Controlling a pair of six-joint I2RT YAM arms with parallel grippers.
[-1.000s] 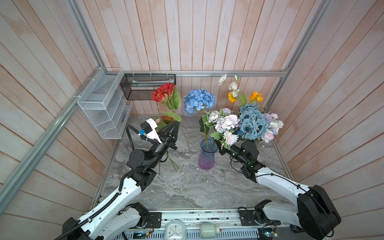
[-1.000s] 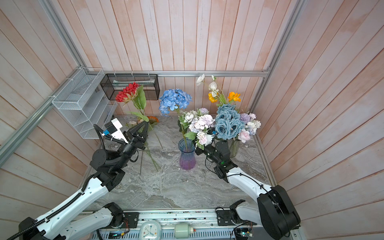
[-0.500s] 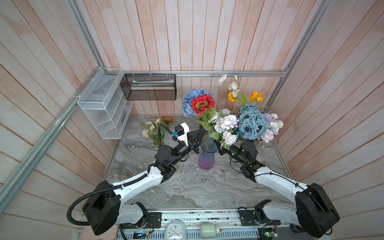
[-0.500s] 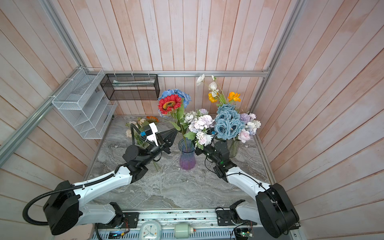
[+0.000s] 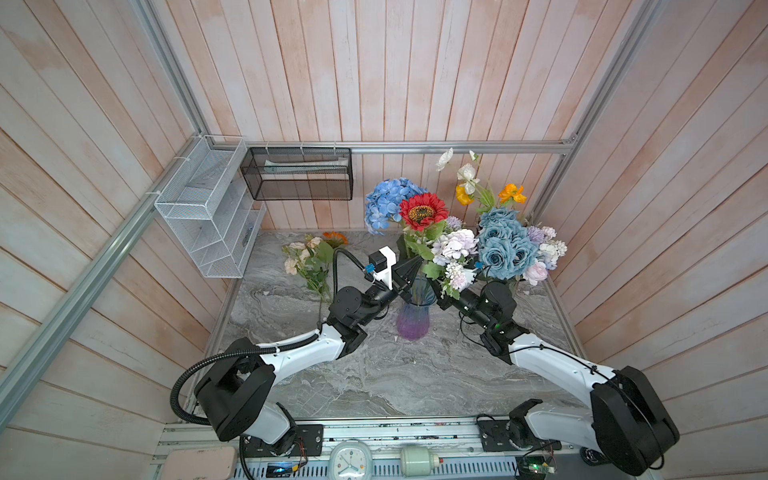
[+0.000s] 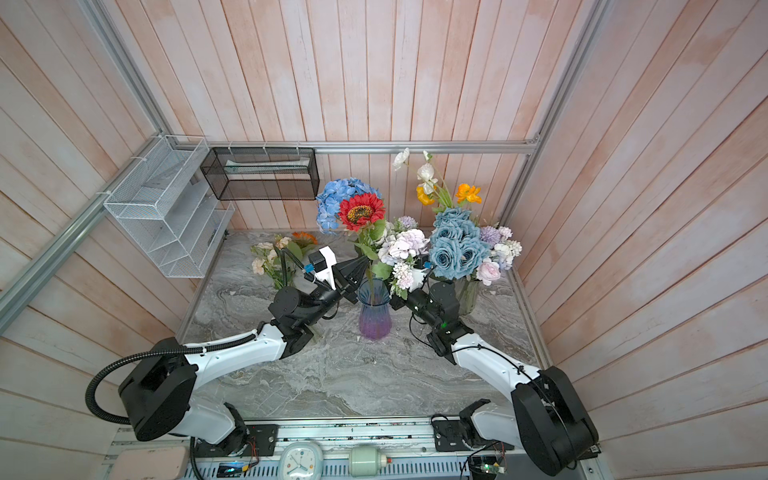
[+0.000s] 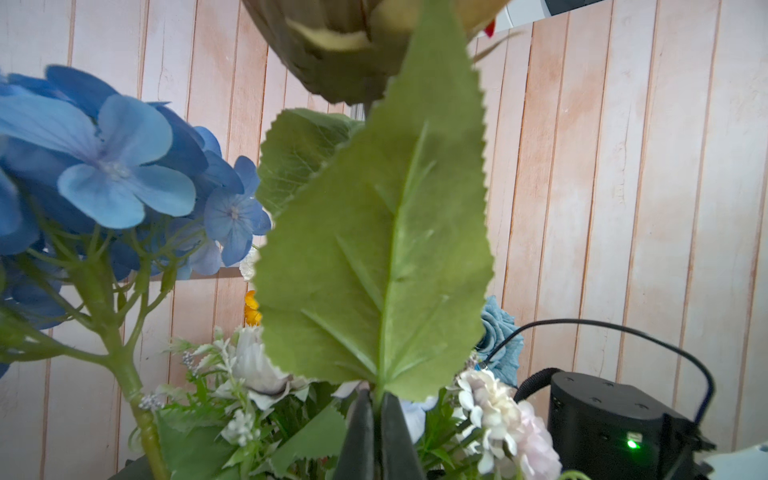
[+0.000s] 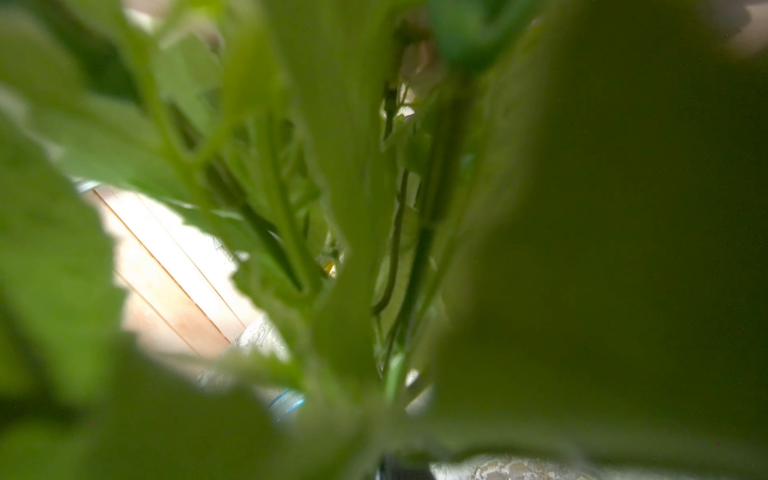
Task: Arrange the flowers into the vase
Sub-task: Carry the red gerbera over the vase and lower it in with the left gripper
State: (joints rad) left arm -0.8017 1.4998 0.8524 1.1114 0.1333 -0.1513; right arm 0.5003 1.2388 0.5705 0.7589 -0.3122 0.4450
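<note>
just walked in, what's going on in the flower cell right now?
The left gripper is shut on the stem of the red sunflower, holding it upright with the stem going into the purple vase. The right gripper, mostly hidden under foliage, appears shut on the vase's rim, below the lilac-white bunch. A few peach flowers lie on the table at the back, not yet placed.

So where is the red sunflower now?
In both top views the red sunflower stands mid-scene in front of the blue hydrangea, left of the lilac bunch, its stem pinched by the left gripper above the purple vase.
</note>
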